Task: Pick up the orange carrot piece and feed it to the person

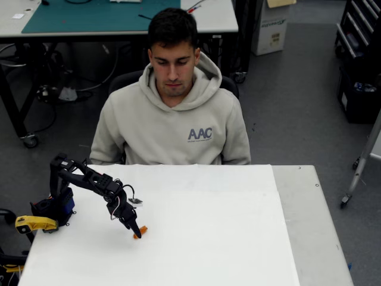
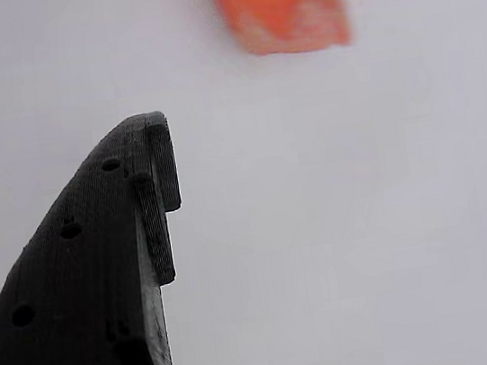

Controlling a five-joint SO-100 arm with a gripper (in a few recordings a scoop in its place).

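Just ahead of the gripper (image 1: 137, 232) sits the orange carrot piece (image 1: 142, 229); jaws part open, and a misaligned descent could nudge it away.

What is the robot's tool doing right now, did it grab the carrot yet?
Tool: down at the carrot on the table, not holding it; it is part open.
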